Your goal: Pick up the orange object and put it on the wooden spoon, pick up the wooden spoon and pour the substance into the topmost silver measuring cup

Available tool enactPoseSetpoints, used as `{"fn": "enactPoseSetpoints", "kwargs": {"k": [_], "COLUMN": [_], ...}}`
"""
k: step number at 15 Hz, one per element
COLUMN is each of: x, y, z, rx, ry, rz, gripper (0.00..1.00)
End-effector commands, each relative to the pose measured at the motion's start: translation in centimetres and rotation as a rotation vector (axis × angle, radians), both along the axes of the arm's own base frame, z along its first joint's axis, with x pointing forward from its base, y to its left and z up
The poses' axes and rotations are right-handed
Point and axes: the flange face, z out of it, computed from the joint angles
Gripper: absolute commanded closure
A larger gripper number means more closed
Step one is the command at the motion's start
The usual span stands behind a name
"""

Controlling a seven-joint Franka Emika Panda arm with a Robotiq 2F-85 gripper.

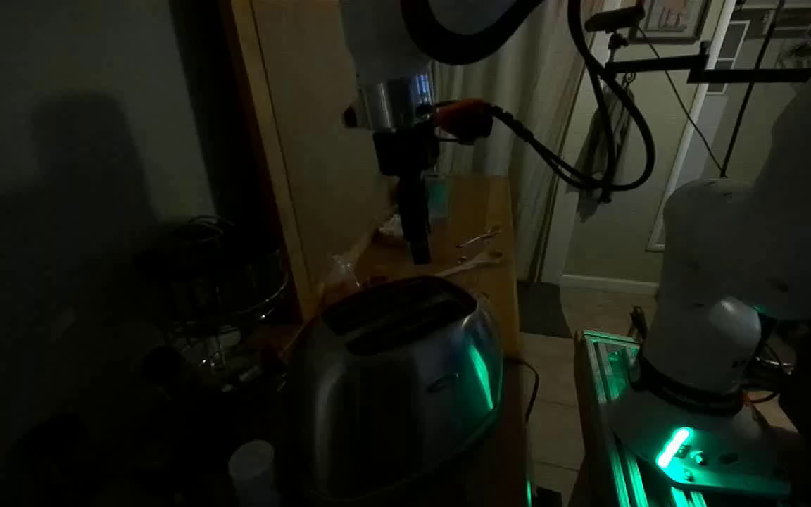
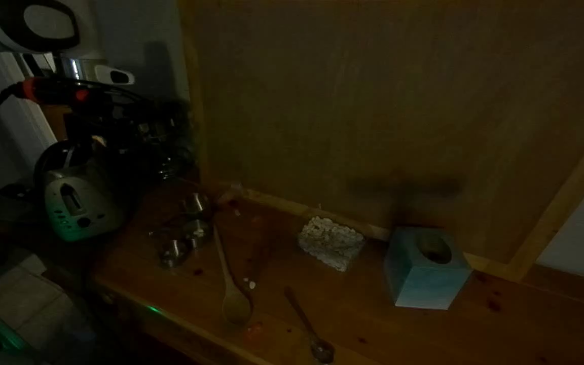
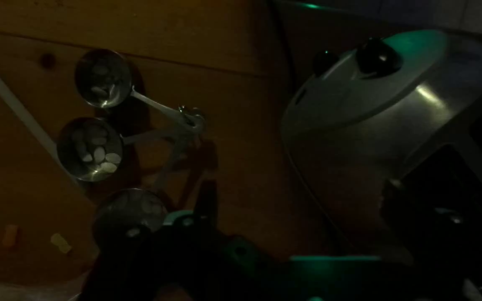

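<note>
The wrist (image 1: 393, 104) points down, jaws spread wide.

The arm (image 1: 708, 246) is white, the pincer (image 1: 418, 258) black.

Toaster (image 2: 81, 208) and spoon (image 2: 231, 292) — between them stand measuring cups (image 2: 196, 234).

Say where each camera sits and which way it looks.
Exterior view: by the toaster, facing along the counter; arm and gripper show.
Exterior view: raised, facing the board across the wooden spoon; arm's end upper left.
Wrist view: above the measuring cups, facing down; gripper at bottom.
Both exterior views share toaster and wooden spoon.
</note>
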Motion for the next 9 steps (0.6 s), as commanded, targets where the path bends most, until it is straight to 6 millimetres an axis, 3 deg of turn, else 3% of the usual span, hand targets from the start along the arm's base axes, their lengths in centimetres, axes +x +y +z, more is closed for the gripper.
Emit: {"fn": "enactPoseSetpoints", "kwargs": {"k": [1,9], "x": [0.02,0.38], "y": [0.01,-0.64], "z": [0.04,0.49], "rx": [0.000,0.029], "ry": [0.000,-0.024], "rz": [0.000,-0.033], "gripper": [0.00,0.00]}}
